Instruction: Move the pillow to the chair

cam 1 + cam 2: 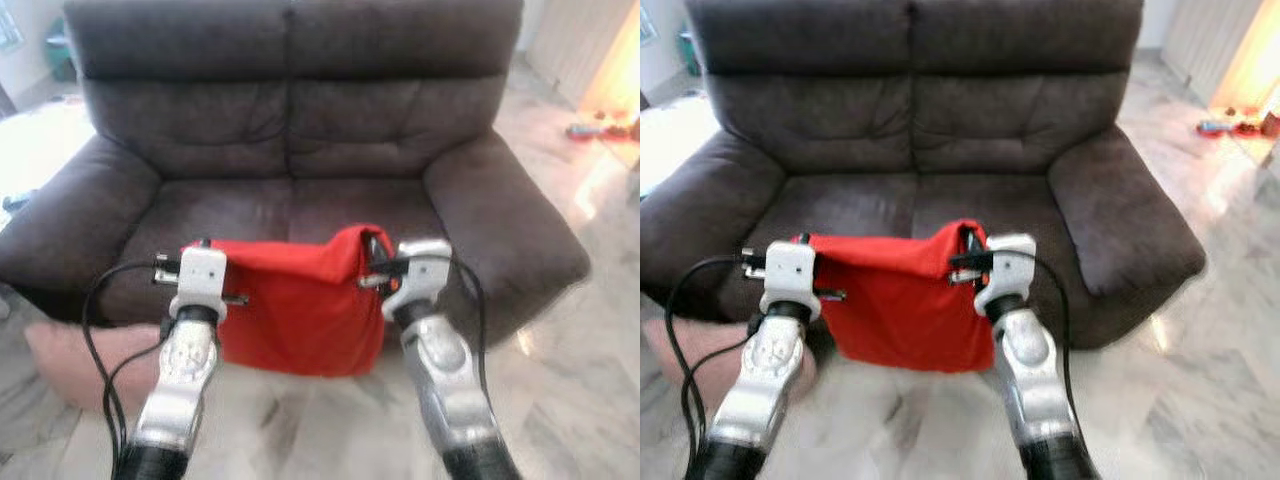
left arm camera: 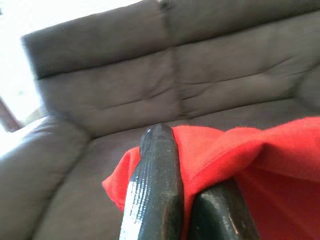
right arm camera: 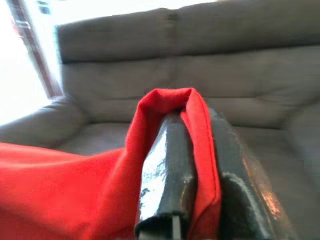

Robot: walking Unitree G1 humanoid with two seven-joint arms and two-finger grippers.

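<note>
Pillow [image 1: 295, 305], red, hangs in the air in front of the dark sofa [image 1: 300, 130], stretched between both grippers, above the marble floor [image 1: 580, 380]. Left gripper [image 2: 186, 180] pinches its upper left corner, fabric clamped between the black fingers [image 2: 155, 190]. Right gripper [image 3: 197, 150] is clamped on the upper right corner, cloth folded over one finger. Fingertips are mostly hidden by fabric in the head views. Pinkish cushion [image 1: 70, 360] on the floor at left, blurred, partly behind the left arm.

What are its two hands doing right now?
Left hand: closed on one top corner of the red pillow.
Right hand: closed on the pillow's other top corner, in front of the sofa.
</note>
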